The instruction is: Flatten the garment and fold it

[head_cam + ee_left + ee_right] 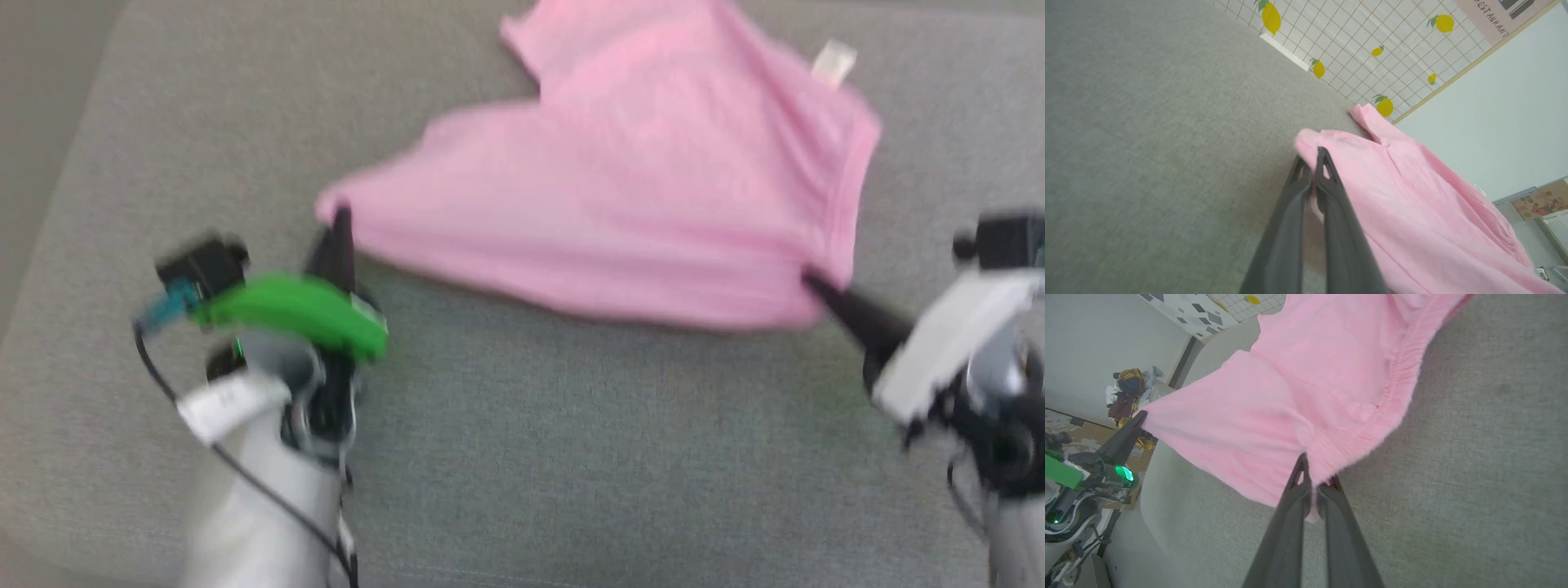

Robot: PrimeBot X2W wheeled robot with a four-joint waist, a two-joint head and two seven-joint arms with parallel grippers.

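left gripper clamped tight on the near-left corner of the garment, right gripper pinched closed on its near-right corner at the gathered edge. Garment spans between the two, near edge pulled taut over the grey padded surface, white label tag at far right; head view is blurred

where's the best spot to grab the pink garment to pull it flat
By its two near corners, coming in low from the robot's side. The left claw and right claw are shut on those corners, and the garment spans between them. The gathered hem probably gives bulk to pinch.
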